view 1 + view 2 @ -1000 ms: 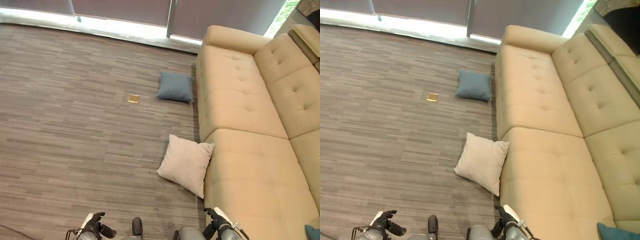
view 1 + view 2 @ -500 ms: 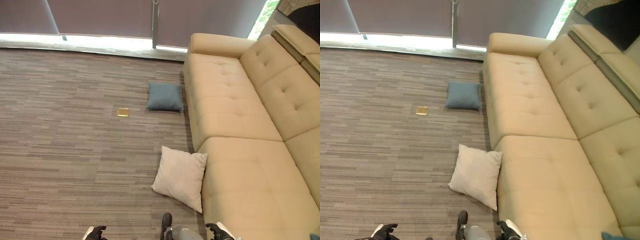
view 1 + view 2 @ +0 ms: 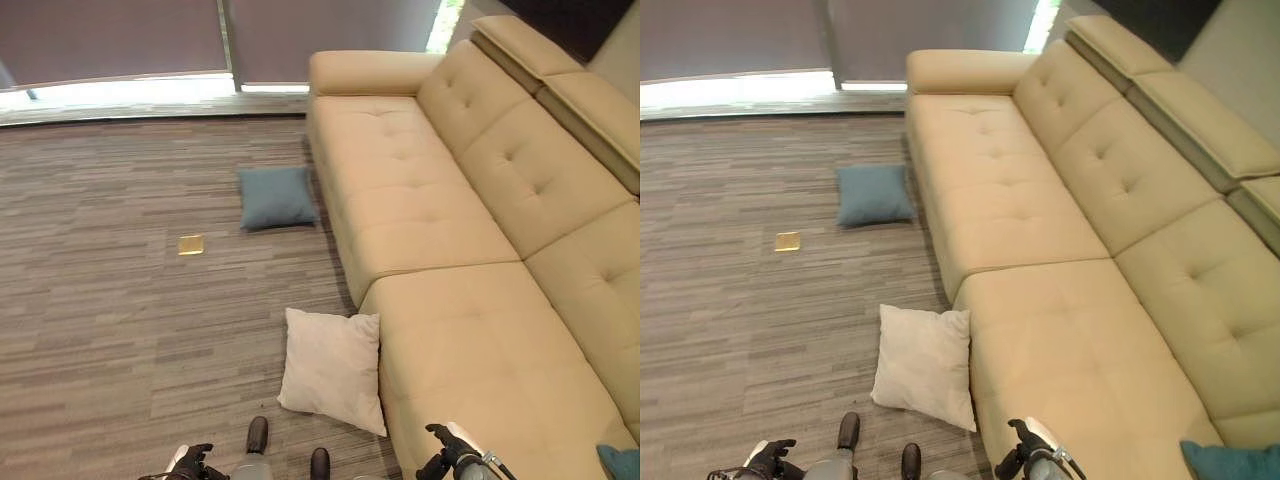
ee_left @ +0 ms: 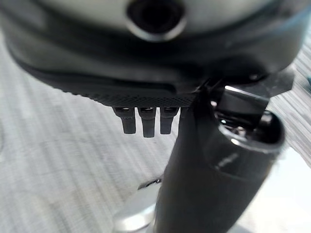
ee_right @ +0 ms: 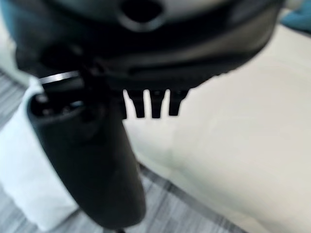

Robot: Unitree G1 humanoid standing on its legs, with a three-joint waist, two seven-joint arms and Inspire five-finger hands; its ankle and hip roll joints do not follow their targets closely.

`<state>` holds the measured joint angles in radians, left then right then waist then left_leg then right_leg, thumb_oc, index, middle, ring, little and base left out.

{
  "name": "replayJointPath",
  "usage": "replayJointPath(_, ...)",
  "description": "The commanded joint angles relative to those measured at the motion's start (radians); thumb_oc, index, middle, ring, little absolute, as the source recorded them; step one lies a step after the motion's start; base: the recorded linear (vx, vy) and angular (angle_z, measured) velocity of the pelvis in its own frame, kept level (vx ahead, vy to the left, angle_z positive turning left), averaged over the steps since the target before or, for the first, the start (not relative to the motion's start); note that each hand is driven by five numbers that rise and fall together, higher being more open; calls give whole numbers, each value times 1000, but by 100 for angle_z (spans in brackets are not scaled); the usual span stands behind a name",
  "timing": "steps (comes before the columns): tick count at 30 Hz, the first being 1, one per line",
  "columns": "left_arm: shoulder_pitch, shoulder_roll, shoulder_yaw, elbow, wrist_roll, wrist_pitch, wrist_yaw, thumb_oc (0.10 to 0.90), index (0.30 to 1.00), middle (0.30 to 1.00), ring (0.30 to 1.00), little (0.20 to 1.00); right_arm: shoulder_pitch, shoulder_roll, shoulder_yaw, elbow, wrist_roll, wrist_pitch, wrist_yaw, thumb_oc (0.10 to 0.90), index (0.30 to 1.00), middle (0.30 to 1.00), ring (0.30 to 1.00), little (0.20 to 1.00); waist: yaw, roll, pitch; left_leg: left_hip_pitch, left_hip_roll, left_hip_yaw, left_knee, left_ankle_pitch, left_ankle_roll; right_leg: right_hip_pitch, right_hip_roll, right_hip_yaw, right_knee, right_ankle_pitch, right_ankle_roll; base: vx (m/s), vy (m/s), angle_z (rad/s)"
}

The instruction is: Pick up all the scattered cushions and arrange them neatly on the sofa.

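White cushion (image 3: 333, 370): a square, pale, softly creased pillow lying flat on the carpeted floor (image 3: 110, 300), one edge touching the base of the beige sofa (image 3: 470, 330) beside the seam between two seat sections. It lies ahead of the robot, between the two hands and toward the sofa side; the right hand (image 3: 448, 462) appears the nearer, so a reach forward and inward from that side would probably meet it first. Being square, it offers no clear long axis; its edges run roughly along and across the sofa front.

Blue-grey cushion (image 3: 276, 197): similar in shape, flat on the floor farther ahead, just beside the sofa front without clearly touching it. A teal cushion (image 3: 1230, 462) sits at the near end of the sofa seat.

Right hand: low by the sofa edge, fingers loosely extended in its wrist view, holding nothing. Left hand (image 3: 192, 461): low over the floor, fingers likewise relaxed and empty.

A small gold floor plate (image 3: 190, 244) lies well apart from both floor cushions. Neither floor cushion is lifted yet.
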<state>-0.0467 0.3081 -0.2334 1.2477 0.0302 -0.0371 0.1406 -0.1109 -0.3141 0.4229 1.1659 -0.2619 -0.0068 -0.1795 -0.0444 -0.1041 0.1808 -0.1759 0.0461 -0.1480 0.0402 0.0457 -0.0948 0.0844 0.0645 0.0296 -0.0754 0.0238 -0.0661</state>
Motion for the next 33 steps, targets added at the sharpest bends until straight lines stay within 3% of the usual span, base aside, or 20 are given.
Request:
replayJointPath(1, 7, 11, -29, -19, 13, -22, 10, 800, 900, 900, 900, 900, 4, -35, 4, -43, -14, -13, -24, 800, 900, 900, 900, 900, 7, -16, -26, -8, -19, 42, 112, -76, 37, -86, -103, -5, 229, -168, 127, 132, 332, -63)
replayJointPath(6, -5, 39, -28, -34, 24, -35, 11, 800, 900, 900, 900, 900, -37, -10, 27, -58, -35, -14, -15, 800, 900, 900, 900, 900, 10, -2, 0, 42, -48, 161, 96, -110, 103, -196, -175, 45, 373, -70, 183, 27, 338, -94)
replayJointPath(10, -5, 58, -11, -34, 10, -37, 14, 800, 900, 900, 900, 900, -38, -4, 27, -72, -27, -21, -13, 800, 900, 900, 900, 900, 26, 15, 3, 74, -41, 220, 58, -110, 114, -206, -224, -100, 396, -84, 164, -5, 212, -67)
replayJointPath(12, 0, 61, -4, -35, 8, -37, 12, 800, 900, 900, 900, 900, -35, -4, 28, -68, -31, -20, -12, 800, 900, 900, 900, 900, 24, 12, -4, 90, -46, 226, 37, -107, 116, -195, -210, -124, 375, -93, 157, 75, 98, -48)
replayJointPath(13, 5, 62, 6, -33, 8, -37, 13, 800, 900, 900, 900, 900, -31, -3, 30, -59, -36, -23, -12, 800, 900, 900, 900, 900, 24, 5, -20, 106, -60, 237, 17, -104, 120, -181, -166, -150, 330, -104, 153, 71, 57, -28)
replayJointPath(18, 9, 62, 9, -30, 17, -42, 8, 800, 900, 900, 900, 900, -31, -5, 44, -56, -39, -28, -16, 800, 900, 900, 900, 900, 27, -6, -27, 126, -78, 263, 0, -108, 116, -173, -93, -187, 259, -117, 135, 32, 12, -32)
replayJointPath(19, 4, 58, -5, -39, 32, -43, 5, 800, 900, 900, 900, 900, -25, -12, 38, -68, -30, -32, -18, 800, 900, 900, 900, 900, 19, -12, -19, 122, -86, 263, 17, -111, 113, -153, -78, -155, 222, -130, 123, 7, -40, -22)
replayJointPath(22, -2, 49, -17, -51, 39, -45, 4, 800, 900, 900, 900, 900, -21, -24, 30, -74, -27, -32, -21, 800, 900, 900, 900, 900, 17, -11, -15, 99, -86, 274, 43, -114, 101, -158, -78, -152, 206, -119, 119, -26, -67, 8)
replayJointPath(23, -12, 40, -32, -63, 41, -45, -1, 800, 900, 900, 900, 900, -16, -34, 20, -75, -21, -28, -21, 800, 900, 900, 900, 900, 6, -9, -6, 67, -85, 280, 106, -124, 80, -157, -83, -152, 194, -117, 111, -44, -45, 9)
replayJointPath(25, -15, 35, -37, -67, 42, -45, -2, 800, 900, 900, 900, 900, -16, -37, 15, -73, -18, -25, -25, 800, 900, 900, 900, 900, 3, -8, -4, 51, -82, 279, 142, -134, 74, -157, -86, -154, 189, -116, 107, -39, -24, 21)
replayJointPath(27, -22, 18, -53, -69, 36, -49, -3, 800, 900, 900, 900, 900, -24, -44, 15, -67, -8, -24, -28, 800, 900, 900, 900, 900, 5, -10, 4, 19, -91, 235, 211, -154, 62, -154, -97, -145, 179, -114, 100, -28, 25, 8)
replayJointPath(29, -21, 14, -55, -68, 36, -47, -5, 800, 900, 900, 900, 900, -22, -45, 12, -66, -7, -25, -28, 800, 900, 900, 900, 900, 0, -9, 0, 23, -76, 234, 203, -156, 63, -152, -100, -145, 176, -115, 102, 27, 57, -8)
replayJointPath(30, -15, 13, -58, -68, 37, -45, -4, 800, 900, 900, 900, 900, -21, -47, 13, -67, -8, -24, -27, 800, 900, 900, 900, 900, -1, -9, -8, 25, -35, 240, 179, -139, 62, -147, -110, -142, 170, -114, 107, 37, 62, 1)
replayJointPath(31, -15, 13, -58, -68, 37, -45, -4, 800, 900, 900, 900, 900, -20, -47, 13, -68, -8, -24, -27, 800, 900, 900, 900, 900, -1, -9, -8, 26, -35, 240, 178, -139, 61, -146, -110, -141, 170, -114, 107, 70, 125, 6)
replayJointPath(33, -15, 11, -63, -61, 39, -45, 0, 800, 900, 900, 900, 900, -22, -49, 15, -77, -8, -26, -30, 800, 900, 900, 900, 900, 1, -6, -14, 27, 14, 211, 119, -100, 50, -150, -123, -136, 171, -116, 113, 48, 108, 8)
